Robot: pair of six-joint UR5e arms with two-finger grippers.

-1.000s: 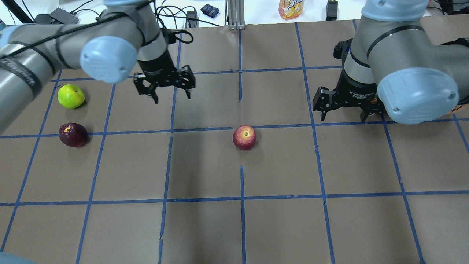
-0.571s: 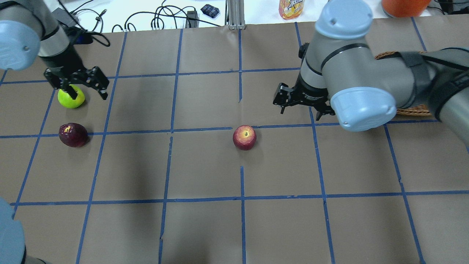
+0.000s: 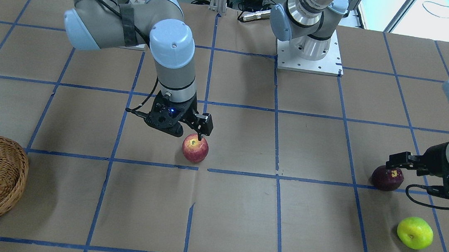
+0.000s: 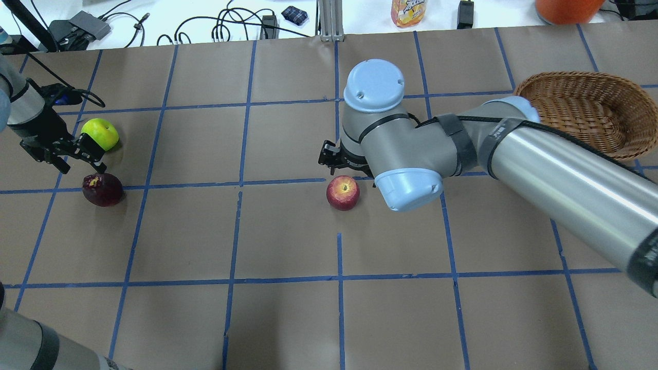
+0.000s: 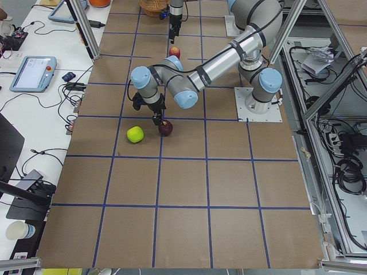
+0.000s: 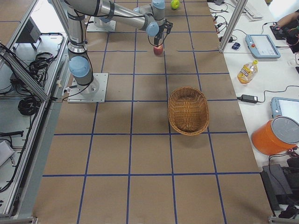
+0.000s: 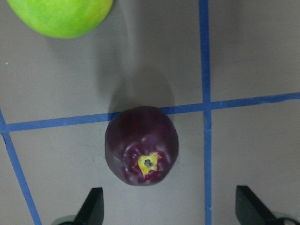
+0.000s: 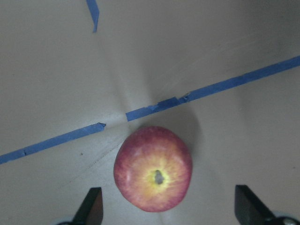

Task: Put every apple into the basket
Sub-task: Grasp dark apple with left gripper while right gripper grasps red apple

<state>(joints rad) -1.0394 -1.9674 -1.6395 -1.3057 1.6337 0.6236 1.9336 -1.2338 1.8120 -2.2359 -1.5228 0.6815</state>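
Observation:
The red apple point(image 4: 343, 192) lies mid-table, also in the right wrist view point(image 8: 153, 175). My right gripper point(image 3: 192, 133) hovers open just above it, a little to the robot's side, fingers point(image 8: 91, 208) spread wider than the apple. The maroon apple point(image 4: 103, 189) and the yellow-green apple point(image 4: 99, 134) lie at the far left. My left gripper point(image 4: 82, 163) is open and empty, just above the maroon apple point(image 7: 141, 145). The wicker basket point(image 4: 581, 113) stands empty at the far right.
Beyond the table's far edge are cables point(image 4: 226, 25), a juice bottle point(image 4: 408, 11) and an orange bucket point(image 4: 568, 7). My right arm's forearm point(image 4: 565, 174) stretches across the right half, in front of the basket. Blue tape lines grid the brown table.
My left arm swung to the far left, past the green apple, to above the maroon apple. My right arm swung left from the basket to above the red apple. The apples have not moved.

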